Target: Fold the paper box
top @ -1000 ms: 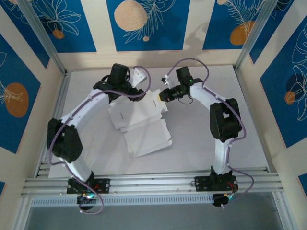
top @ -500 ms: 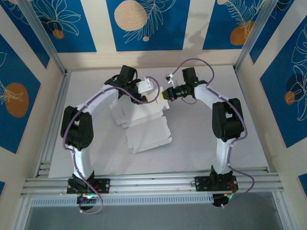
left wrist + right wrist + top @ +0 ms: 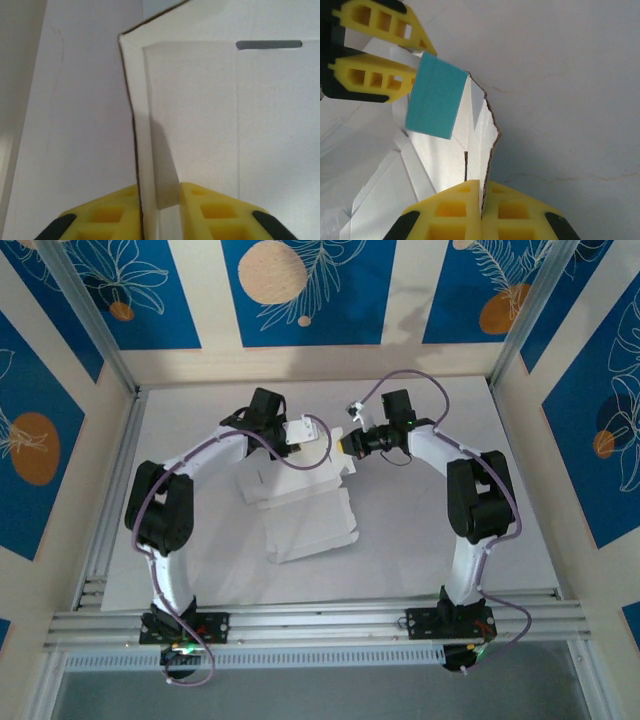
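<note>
top view: paper box (image 3: 300,510) lies white side up at centre frame on the white table (image 3: 450,540), its upper edge lifted between my two pincers. left pincer (image 3: 322,437) is closing on a raised flap; in its wrist view the card edge stands between my yellow pads (image 3: 210,212). right pincer (image 3: 481,192), bottom centre of its wrist view, is pressed together on the ragged card edge. light-blue panel (image 3: 436,100) sits upper left there, just beside the left pincer's fingers.
</note>
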